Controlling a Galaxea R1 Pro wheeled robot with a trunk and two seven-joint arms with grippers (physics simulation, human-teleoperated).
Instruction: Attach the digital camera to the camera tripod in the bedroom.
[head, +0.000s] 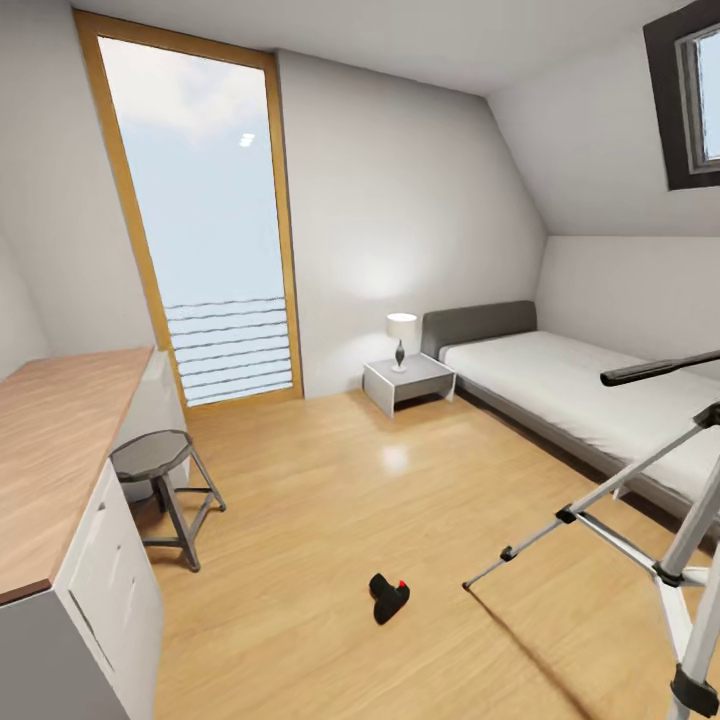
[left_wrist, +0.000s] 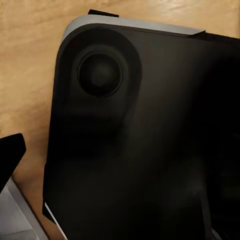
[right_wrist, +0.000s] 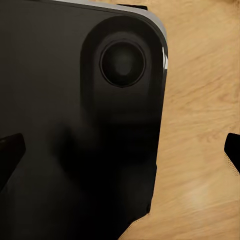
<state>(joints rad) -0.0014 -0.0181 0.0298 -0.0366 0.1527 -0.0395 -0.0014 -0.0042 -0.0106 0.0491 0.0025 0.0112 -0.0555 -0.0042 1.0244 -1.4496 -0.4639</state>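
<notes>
Digital camera (head: 389, 597), small, black and boxy with a red dot on top, lies on the light wood floor (head: 330, 500) in the middle of the bedroom, nothing touching it. It looks rigid and light, probably smooth-sided and easy to knock about; a grip across its flat sides, clear of the bulging part, seems safest. Just to its right stands the camera tripod (head: 640, 530), silver legs splayed, one black foot near the camera, its long black handle pointing left above the low grey bed (head: 560, 390). Farther off are a nightstand with a lamp (head: 402, 338), a round stool (head: 165, 485) and a wood-topped counter (head: 60, 440).

The head view gives the whole room. Both wrist views show a dark rounded part of the robot's own body (left_wrist: 145, 140) above the floor. Dark tips at the wrist views' edges may be fingers, but how far either gripper is open cannot be told.
</notes>
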